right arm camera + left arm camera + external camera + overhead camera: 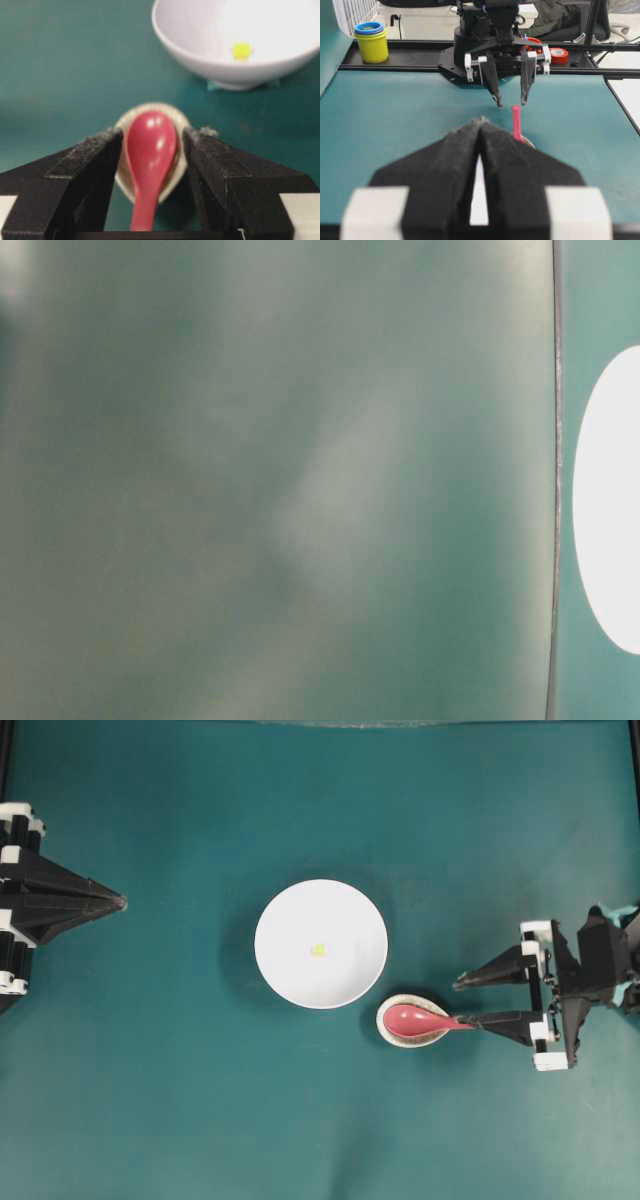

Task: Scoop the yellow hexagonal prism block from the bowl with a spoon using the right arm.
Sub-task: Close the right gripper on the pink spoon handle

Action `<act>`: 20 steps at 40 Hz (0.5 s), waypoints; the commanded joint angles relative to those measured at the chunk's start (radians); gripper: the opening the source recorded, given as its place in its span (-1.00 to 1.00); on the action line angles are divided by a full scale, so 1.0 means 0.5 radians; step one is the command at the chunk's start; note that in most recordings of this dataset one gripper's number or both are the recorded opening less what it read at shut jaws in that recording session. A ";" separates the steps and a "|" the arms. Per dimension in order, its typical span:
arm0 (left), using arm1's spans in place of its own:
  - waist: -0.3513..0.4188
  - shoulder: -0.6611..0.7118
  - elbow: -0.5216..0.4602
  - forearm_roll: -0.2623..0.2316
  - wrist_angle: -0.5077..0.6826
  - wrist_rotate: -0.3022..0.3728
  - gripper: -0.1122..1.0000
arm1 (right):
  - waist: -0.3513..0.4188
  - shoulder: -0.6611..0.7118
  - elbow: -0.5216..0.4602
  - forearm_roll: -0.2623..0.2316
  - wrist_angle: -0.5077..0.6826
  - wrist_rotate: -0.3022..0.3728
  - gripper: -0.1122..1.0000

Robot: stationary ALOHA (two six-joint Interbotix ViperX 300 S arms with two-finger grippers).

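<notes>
The yellow hexagonal prism block (318, 950) (241, 50) lies near the middle of the white bowl (295, 920) (190, 50). The pink-red spoon (418, 1019) (150, 145) (516, 122) rests with its scoop in a small speckled spoon rest (395, 1032) (150, 106); its handle points right and tilts upward. My right gripper (465, 1003) (152, 132) (511, 103) is open, and the spoon handle lies between its fingers without a grip. My left gripper (122, 903) (480, 120) is shut and empty, far left of the bowl.
In the left wrist view, a yellow cup stack with a blue rim (371, 42) and a red tape roll (559, 54) stand on the black rail beyond the green table. The table-level view is blurred; only the bowl's white edge (610, 500) shows.
</notes>
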 commanded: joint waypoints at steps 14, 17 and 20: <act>0.000 0.015 -0.052 0.006 0.009 -0.006 -0.75 | 0.267 0.218 -0.031 0.313 -0.172 0.000 0.21; 0.003 0.015 -0.052 0.006 0.018 -0.006 -0.75 | 0.304 0.242 -0.031 0.362 -0.172 0.000 0.21; 0.000 0.015 -0.052 0.006 0.025 -0.006 -0.75 | 0.328 0.258 -0.034 0.393 -0.169 0.003 0.21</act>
